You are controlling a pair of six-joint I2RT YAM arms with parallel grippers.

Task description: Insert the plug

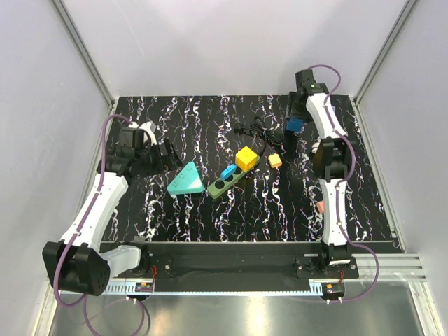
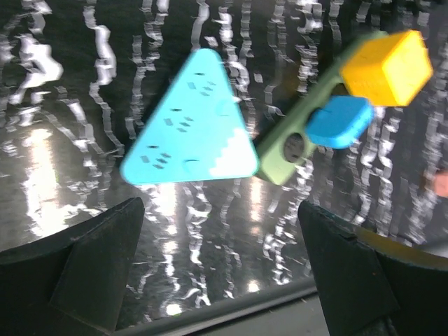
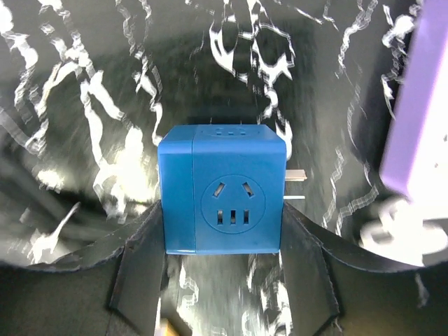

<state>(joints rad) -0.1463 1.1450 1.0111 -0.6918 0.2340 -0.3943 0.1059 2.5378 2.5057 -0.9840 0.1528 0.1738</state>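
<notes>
A green power strip [image 1: 227,182] lies mid-table with a yellow cube plug [image 1: 246,158] and a small blue plug [image 1: 228,171] seated in it; it also shows in the left wrist view [image 2: 294,143]. My right gripper [image 3: 222,234] is shut on a blue cube plug [image 3: 222,190], held at the far right of the table [image 1: 295,125]; metal prongs stick out on the cube's right side. My left gripper [image 2: 220,259] is open and empty, left of a cyan triangular power strip [image 2: 192,129], which also shows in the top view [image 1: 186,179].
A tangle of black cable [image 1: 259,131] lies behind the green strip. A small orange block [image 1: 275,159] sits right of the yellow plug. A pink object [image 1: 319,206] lies by the right arm. A purple-white object [image 3: 420,112] is close on the right.
</notes>
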